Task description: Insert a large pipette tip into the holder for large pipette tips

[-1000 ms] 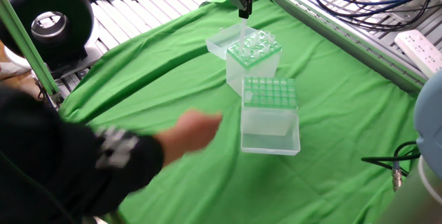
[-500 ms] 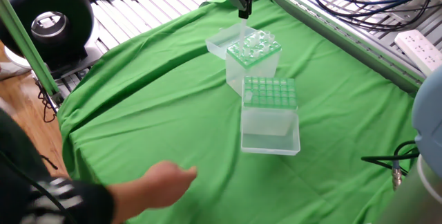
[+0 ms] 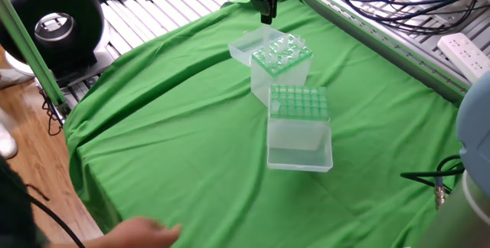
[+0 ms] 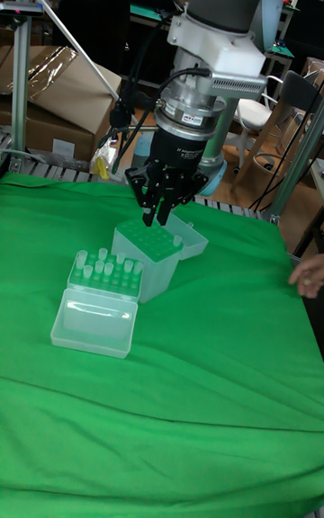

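The holder for large pipette tips (image 3: 298, 102) (image 4: 147, 240) is a translucent box with a bright green grid top. It stands mid-cloth with its clear lid (image 3: 299, 151) hinged open. In the tall fixed view my gripper (image 4: 161, 215) hangs just above the holder's top; in the fixed view the gripper (image 3: 268, 12) shows at the upper edge. Its fingers stand apart, and nothing I can make out sits between them. The large pipette tip is visible as a clear, upright piece just below the fingers. Right beside the holder stands a paler box (image 3: 281, 53) (image 4: 105, 275) bristling with clear tips.
Green cloth (image 3: 168, 125) covers the table. A person's hand (image 3: 145, 235) (image 4: 309, 275) lies at the cloth's edge. A black round device (image 3: 53, 22) stands off the cloth. Cables and a power strip (image 3: 463, 53) lie along the metal rollers.
The person's arm and hand have drawn back from near the boxes to the cloth's edge. My gripper has shifted slightly down. The boxes have not moved.
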`<state>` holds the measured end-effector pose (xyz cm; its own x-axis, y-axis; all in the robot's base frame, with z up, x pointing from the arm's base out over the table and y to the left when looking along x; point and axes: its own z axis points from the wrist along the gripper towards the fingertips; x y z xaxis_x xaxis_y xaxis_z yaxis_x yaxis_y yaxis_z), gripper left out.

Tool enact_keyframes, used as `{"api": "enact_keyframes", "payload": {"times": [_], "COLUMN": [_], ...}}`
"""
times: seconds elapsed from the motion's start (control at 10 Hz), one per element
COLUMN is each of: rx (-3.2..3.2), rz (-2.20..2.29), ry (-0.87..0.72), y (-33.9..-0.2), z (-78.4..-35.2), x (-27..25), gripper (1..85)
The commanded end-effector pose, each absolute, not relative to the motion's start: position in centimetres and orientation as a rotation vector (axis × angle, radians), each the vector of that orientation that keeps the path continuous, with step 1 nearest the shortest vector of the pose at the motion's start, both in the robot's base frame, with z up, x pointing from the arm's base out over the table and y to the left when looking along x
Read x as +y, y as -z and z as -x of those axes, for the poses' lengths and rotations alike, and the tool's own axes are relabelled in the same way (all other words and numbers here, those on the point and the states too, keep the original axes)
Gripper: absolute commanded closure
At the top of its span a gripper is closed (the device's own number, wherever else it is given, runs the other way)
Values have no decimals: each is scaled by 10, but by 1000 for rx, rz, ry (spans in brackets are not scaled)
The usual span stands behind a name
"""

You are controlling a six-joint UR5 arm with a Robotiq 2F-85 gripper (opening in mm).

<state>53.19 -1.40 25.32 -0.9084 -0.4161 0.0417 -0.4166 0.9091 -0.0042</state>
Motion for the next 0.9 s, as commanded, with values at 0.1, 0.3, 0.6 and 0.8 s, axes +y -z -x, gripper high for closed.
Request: {"api": "enact_keyframes", "payload": {"times": [0.1,0.3,0.6,0.8], "rx": [-3024,-3045,-3091,-3051], "rz": [-684,-566,-462,-763], "ry": [5,54,2,60], "y": [-252,-252,-241,-241], "z": [-530,-519,-510,-512], "x": [-11,6,21,31], "gripper": [533,573,660,690]}}
